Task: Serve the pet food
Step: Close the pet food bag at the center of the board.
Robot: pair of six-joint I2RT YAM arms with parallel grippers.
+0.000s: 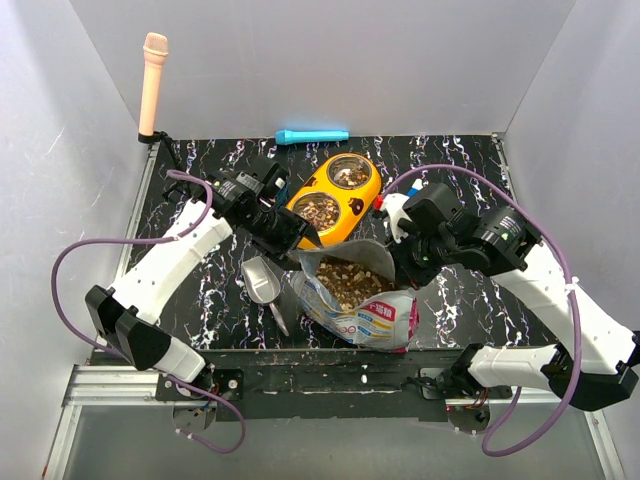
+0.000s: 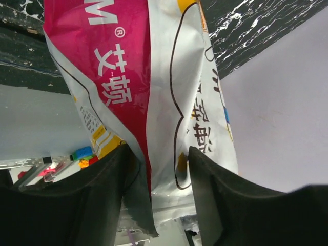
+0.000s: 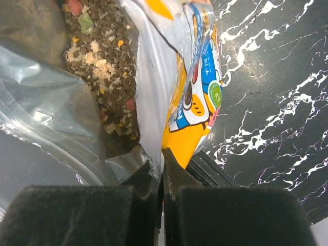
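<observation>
A black table (image 1: 460, 290) veined with white sits inside plain white walls (image 1: 300, 60). At its far left corner a peach cylinder (image 1: 154, 80) stands upright, and a blue tool (image 1: 312, 135) lies along the far edge. A yellow double bowl (image 1: 345, 218) sits mid-table. Just in front of it is an open foil bag (image 1: 375, 320), with a grey scoop (image 1: 262, 280) beside the bag on the left.

The pet food (image 1: 345, 282) fills the bag's open mouth, and both wells of the bowl hold some too.

Only the overhead view shows the bowl and scoop. The left wrist view shows the bag's (image 2: 123, 77) pink and white outside. The right wrist view looks into the bag (image 3: 197, 87) at the kibble (image 3: 102, 61).

Both arms reach inward to the bag's rim. The left gripper (image 1: 305, 238) is at the left rim. Its jaws (image 2: 160, 154) stand apart, with the foil edge hanging between them. The right gripper (image 1: 400, 262) is at the right rim. Its jaws (image 3: 163, 154) are pressed together, pinching the bag's edge.
</observation>
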